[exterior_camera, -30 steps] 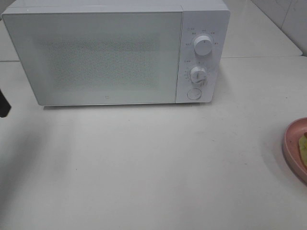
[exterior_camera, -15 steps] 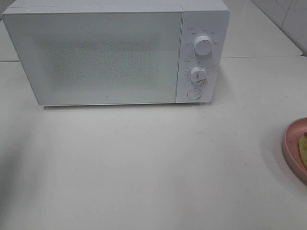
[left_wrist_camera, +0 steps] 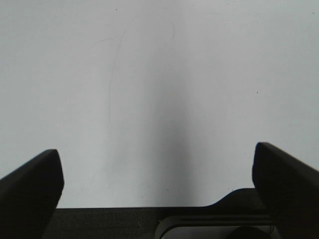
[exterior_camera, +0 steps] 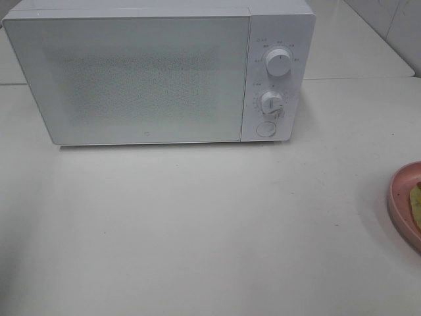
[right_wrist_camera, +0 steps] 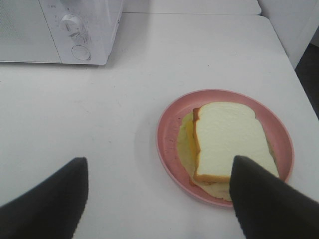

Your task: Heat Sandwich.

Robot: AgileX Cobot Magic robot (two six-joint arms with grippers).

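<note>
The sandwich (right_wrist_camera: pixel 224 139), white bread with a tan crust and pale yellow filling, lies flat on a round pink plate (right_wrist_camera: pixel 169 124). In the high view only a yellow sliver of the sandwich (exterior_camera: pixel 416 201) shows, on the plate (exterior_camera: pixel 401 197) at the right edge. My right gripper (right_wrist_camera: pixel 159 163) is open, hovering just short of the plate and holding nothing. One of its dark fingers (right_wrist_camera: pixel 259 199) overlaps the plate's near side in the wrist view. My left gripper (left_wrist_camera: pixel 157 155) stands wide open over bare white table. Neither gripper appears in the high view.
A white microwave (exterior_camera: pixel 145 72) stands at the back of the table with its door shut. On its right panel are two knobs (exterior_camera: pixel 278 62) and a round button (exterior_camera: pixel 266 129). The microwave (right_wrist_camera: pixel 65 30) also shows in the right wrist view. A table seam runs behind it.
A dark piece of the left arm at the left edge of the high view one second ago has left the picture. The plate and microwave have not moved.
</note>
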